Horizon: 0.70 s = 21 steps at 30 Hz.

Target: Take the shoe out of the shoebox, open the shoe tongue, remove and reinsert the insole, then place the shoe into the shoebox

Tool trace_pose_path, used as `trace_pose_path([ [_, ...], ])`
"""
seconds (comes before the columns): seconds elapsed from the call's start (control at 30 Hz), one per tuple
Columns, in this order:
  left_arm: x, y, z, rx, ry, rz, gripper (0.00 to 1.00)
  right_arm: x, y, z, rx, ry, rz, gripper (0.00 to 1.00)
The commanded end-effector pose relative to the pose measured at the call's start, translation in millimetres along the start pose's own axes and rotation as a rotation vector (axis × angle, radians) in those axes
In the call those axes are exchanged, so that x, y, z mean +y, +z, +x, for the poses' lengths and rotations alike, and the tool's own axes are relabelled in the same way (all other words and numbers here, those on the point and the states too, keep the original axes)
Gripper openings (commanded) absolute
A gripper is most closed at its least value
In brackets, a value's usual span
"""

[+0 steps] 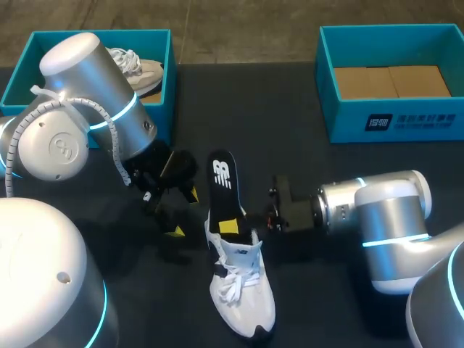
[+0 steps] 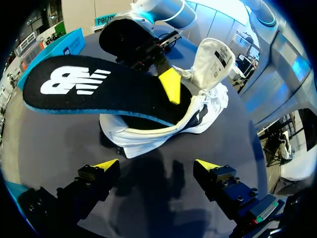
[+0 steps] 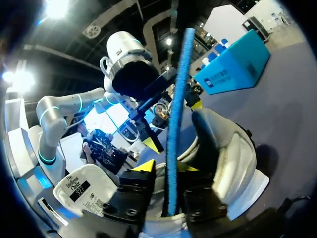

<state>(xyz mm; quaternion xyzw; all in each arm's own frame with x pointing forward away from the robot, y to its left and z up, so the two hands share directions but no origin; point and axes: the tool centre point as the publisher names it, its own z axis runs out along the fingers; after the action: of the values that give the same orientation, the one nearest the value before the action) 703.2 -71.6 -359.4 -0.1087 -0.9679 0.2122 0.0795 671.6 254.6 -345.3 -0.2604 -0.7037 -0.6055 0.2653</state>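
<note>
Right gripper: your right gripper is slightly open around the insole, one yellow-tipped finger on each side, right at the shoe's opening.
Left gripper: your left gripper has its fingers spread with nothing between them. It sits beside the heel of the shoe and does not touch it.
Insole: black on top with a blue edge. One end sits inside the shoe and the rest slants up and out past the heel.
Writing: you can see a white logo on the insole's upper face and a printed tag on the inner side of the tongue. There is also white print on the front wall of the right shoebox.
Shoe: white with white laces, resting on its sole. The tongue is pulled up and forward, which leaves the opening wide.
Surface: a dark, matte table under the shoe.
Right shoebox: teal, well apart from the shoe and beyond its heel end, with brown cardboard on its floor.
Left shoebox: the left shoebox is teal and lies beyond the heel on the shoe's other side. It holds a second shoe, light-coloured.
</note>
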Motion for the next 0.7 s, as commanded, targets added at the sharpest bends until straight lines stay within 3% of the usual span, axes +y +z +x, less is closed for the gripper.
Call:
trace_pose_path([
  [0.03, 0.1, 0.5, 0.4, -0.001, 0.000, -0.001, 1.00, 6.8, 2.6, 2.8, -0.011, -0.009, 0.009, 0.47],
  [0.27, 0.1, 0.5, 0.4, -0.001, 0.000, -0.001, 1.00, 17.1, 5.6, 3.0, -0.005, -0.030, 0.028, 0.46],
  [0.43, 0.1, 0.5, 0.4, -0.001, 0.000, -0.001, 1.00, 24.3, 6.4, 5.8, -0.008, -0.047, 0.045, 0.35],
  [0.6, 0.1, 0.5, 0.4, -0.001, 0.000, -0.001, 1.00, 31.9, 6.2, 4.3, -0.002, -0.057, 0.058, 0.34],
  [0.7, 0.1, 0.5, 0.4, -0.001, 0.000, -0.001, 1.00, 35.7, 5.8, 1.8, 0.005, -0.060, 0.065, 0.28],
])
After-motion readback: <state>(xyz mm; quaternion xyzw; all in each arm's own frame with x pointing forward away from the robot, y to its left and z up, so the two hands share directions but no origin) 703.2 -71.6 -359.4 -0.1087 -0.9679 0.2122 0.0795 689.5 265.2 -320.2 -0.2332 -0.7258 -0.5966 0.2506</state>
